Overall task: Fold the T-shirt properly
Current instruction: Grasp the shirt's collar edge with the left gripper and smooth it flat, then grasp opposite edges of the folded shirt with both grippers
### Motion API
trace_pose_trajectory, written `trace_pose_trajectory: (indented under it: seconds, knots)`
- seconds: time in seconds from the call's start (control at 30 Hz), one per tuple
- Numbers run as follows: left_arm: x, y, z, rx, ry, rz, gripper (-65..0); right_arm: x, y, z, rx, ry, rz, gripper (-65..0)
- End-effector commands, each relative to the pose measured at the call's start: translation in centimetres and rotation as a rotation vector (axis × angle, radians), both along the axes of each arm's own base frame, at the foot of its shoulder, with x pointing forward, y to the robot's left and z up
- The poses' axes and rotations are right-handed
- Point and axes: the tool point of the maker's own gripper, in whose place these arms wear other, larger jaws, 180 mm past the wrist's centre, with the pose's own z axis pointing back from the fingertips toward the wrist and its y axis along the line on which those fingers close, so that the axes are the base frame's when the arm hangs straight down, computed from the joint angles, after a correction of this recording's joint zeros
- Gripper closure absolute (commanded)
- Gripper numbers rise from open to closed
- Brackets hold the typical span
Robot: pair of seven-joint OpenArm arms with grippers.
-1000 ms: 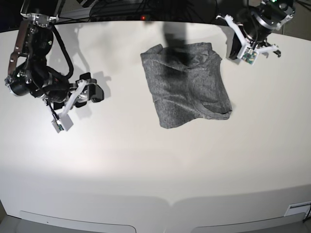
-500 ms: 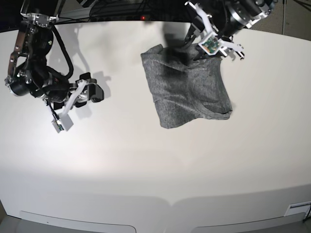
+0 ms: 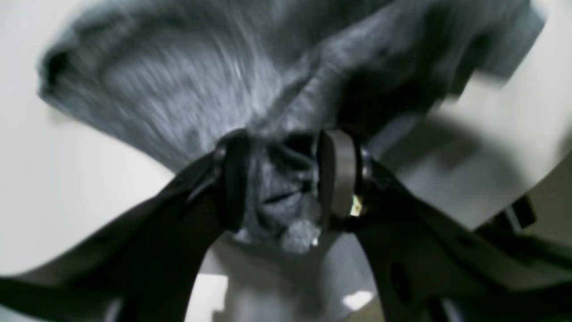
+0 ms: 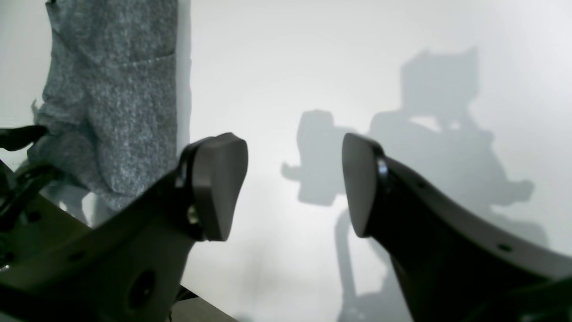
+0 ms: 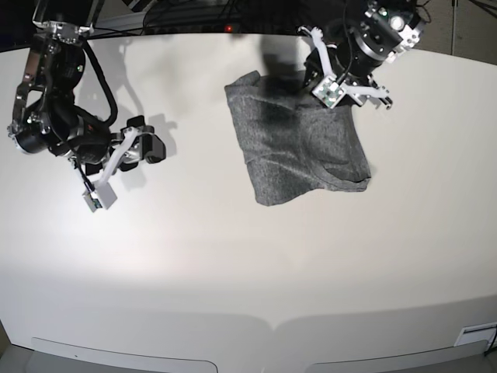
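The heather-grey T-shirt (image 5: pixel 299 151) lies folded into a rough rectangle at the back middle of the table. In the base view my left gripper (image 5: pixel 322 78) is down at its far edge. The blurred left wrist view shows that gripper (image 3: pixel 279 174) closing, its fingers (image 3: pixel 337 174) drawing together with a bunched fold of the T-shirt (image 3: pixel 178 76) between them. My right gripper (image 5: pixel 147 138) hovers over bare table far to the left, open with nothing between its fingers (image 4: pixel 295 183). The T-shirt (image 4: pixel 111 112) shows at the left edge of that view.
The white table (image 5: pixel 248 264) stretches wide in front of and beside the shirt. Its far edge runs just behind the left arm, with dark cables and equipment beyond. A small white tab (image 5: pixel 475 332) sits at the front right corner.
The left arm has swung in from the back right and come down onto the shirt's far edge, its jaws opening on the way. The right arm has not moved.
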Motion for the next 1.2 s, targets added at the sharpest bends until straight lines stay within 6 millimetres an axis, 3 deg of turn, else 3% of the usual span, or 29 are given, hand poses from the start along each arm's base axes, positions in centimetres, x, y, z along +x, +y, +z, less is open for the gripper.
trace_pose_trajectory:
  seconds: [0.0, 0.13, 0.17, 0.37, 0.63, 0.77, 0.83, 1.0, 1.17]
  knots:
    - [0.1, -0.1, 0.5, -0.003, -0.015, -0.003, -22.7, 0.8, -0.1, 1.3, 0.001, -0.048, 0.008, -37.3]
    - [-1.0, 0.2, 0.2, 0.017, 0.020, 0.000, -1.9, 0.8, -0.1, 1.3, 0.000, -0.054, 0.013, -37.3]
    - [-1.2, 0.0, 0.5, 0.011, 0.014, -0.002, 0.0, 0.8, -0.1, 1.3, 0.001, -0.056, 0.013, -37.3]
    - [-1.5, 0.5, 3.7, -0.013, -0.057, 0.021, 0.0, 0.8, -0.1, 1.4, -0.001, -0.061, 0.020, -37.3]
    - [-2.3, 5.7, 2.9, 0.072, -0.029, 0.136, 0.0, 0.8, 0.0, 1.4, 0.000, -0.061, 0.020, -37.3]
    - [-3.5, 5.5, 2.9, -0.009, 0.008, 0.145, 0.0, 0.8, 0.0, 1.4, 0.000, -0.061, 0.021, -37.3]
    - [-4.0, 5.2, 2.8, -0.049, 0.031, 0.141, -4.8, 0.8, 0.0, 1.4, 0.000, -0.061, 0.021, -37.3]
    - [-5.1, 5.4, 1.4, -0.031, 0.078, 0.121, -26.6, 0.8, 0.0, 1.4, 0.000, -0.061, 0.021, -37.3]
    - [-6.1, 7.2, -0.3, 0.105, 0.119, 0.101, -27.1, 0.8, 0.0, 1.4, 0.000, -0.061, 0.021, -37.3]
